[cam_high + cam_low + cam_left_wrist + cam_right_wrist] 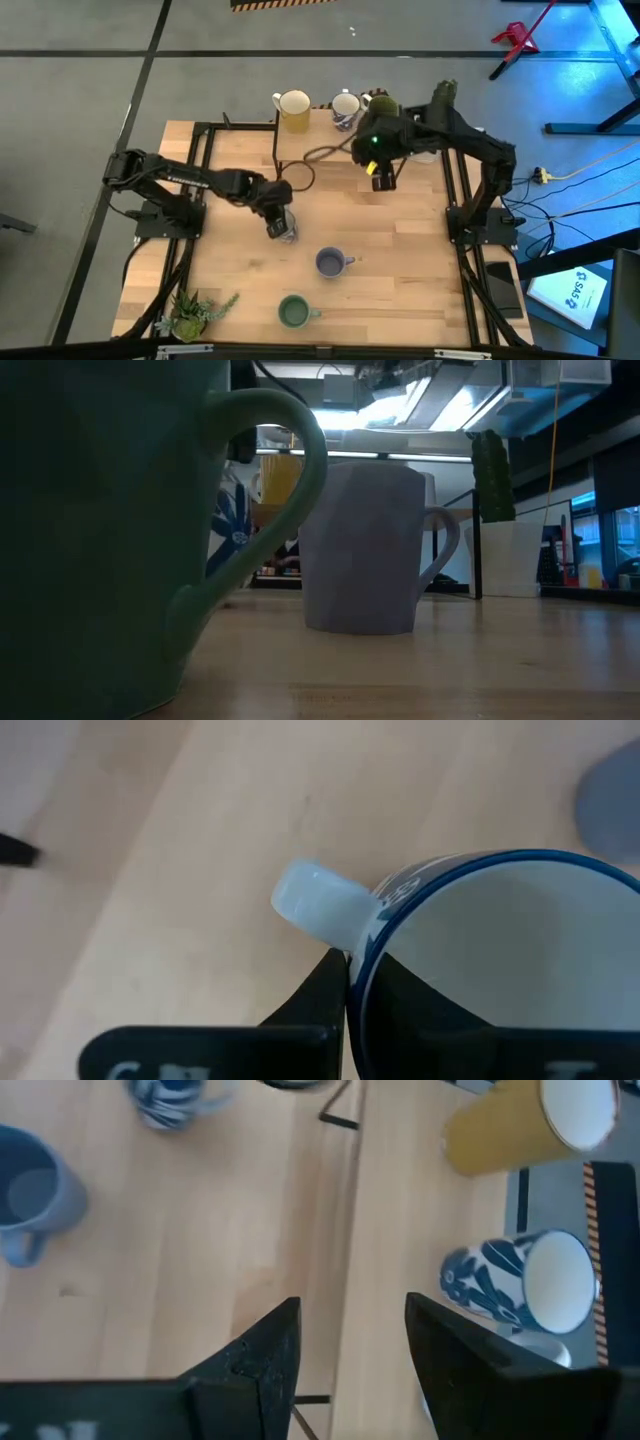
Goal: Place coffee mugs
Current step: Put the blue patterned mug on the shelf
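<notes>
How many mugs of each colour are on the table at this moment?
Yellow mug: 1
White mugs with blue pattern: 2, one beside the yellow mug, one gripped at its rim by the left tool
Purple-blue mug: 1
Green mugs: 2
Total: 6 mugs in view

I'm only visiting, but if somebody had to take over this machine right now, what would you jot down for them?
Left gripper: mid-table, shut on the rim of a white mug with blue pattern.
Right gripper: open, empty, hovering near the table's far edge.
Purple-blue mug and green mug stand near the front, apparently placed.
Yellow mug, another blue-patterned mug and a second green mug wait at the far edge.
Left to do: set down the held mug, then probably fetch those three.
</notes>
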